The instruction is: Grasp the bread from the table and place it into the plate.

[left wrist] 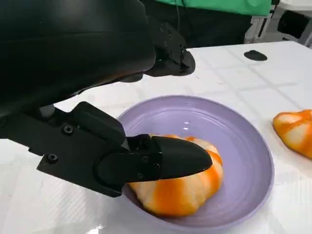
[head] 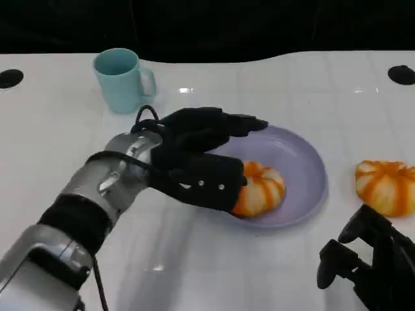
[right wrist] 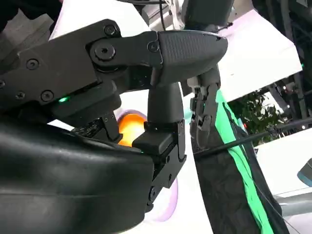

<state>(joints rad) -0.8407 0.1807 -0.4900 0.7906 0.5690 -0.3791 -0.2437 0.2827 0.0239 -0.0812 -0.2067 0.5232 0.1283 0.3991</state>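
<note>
Head view: left hand point(head: 201, 159), thumb touching and other fingers spread above, releases striped bread point(head: 259, 189) at the purple plate's point(head: 305, 162) seven o'clock rim, where withdrawing might drag it out.

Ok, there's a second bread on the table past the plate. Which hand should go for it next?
Probably the right hand: it holds nothing, fingers curled, just below the loose bread in the head view. The left hand is at the bread in the plate, and the purple plate lies between.
</note>
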